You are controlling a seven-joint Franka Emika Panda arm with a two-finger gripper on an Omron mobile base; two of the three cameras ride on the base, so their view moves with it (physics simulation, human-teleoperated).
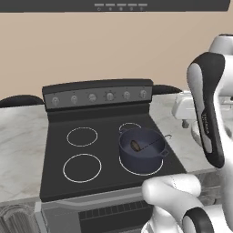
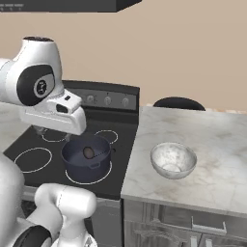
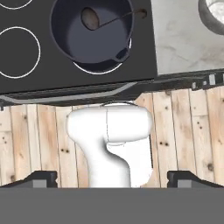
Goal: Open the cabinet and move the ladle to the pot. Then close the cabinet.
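Note:
The dark blue-grey pot [image 1: 142, 158] [image 2: 87, 169] [image 3: 87, 48] stands on the stove's front right burner. The ladle [image 1: 135, 145] [image 2: 89, 152] [image 3: 89, 17] lies inside it, brownish bowl on the pot's bottom and thin dark handle leaning over the right rim. My gripper [image 3: 114, 177] hangs high above the stove's front edge and looks straight down, open, its fingertips [image 3: 41, 177] far apart with nothing between them. In the right base view my hand [image 2: 58, 116] hovers above and just left of the pot. The cabinet is under the marble counter.
A shiny silver bowl [image 2: 172, 161] [image 3: 214, 13] sits on the marble counter [image 2: 212, 140] right of the stove. The stove's knob panel [image 1: 98, 95] rises at the back, a dark range hood [image 1: 118, 4] overhead. Wooden floor [image 3: 188, 131] lies below the oven handle [image 3: 65, 98].

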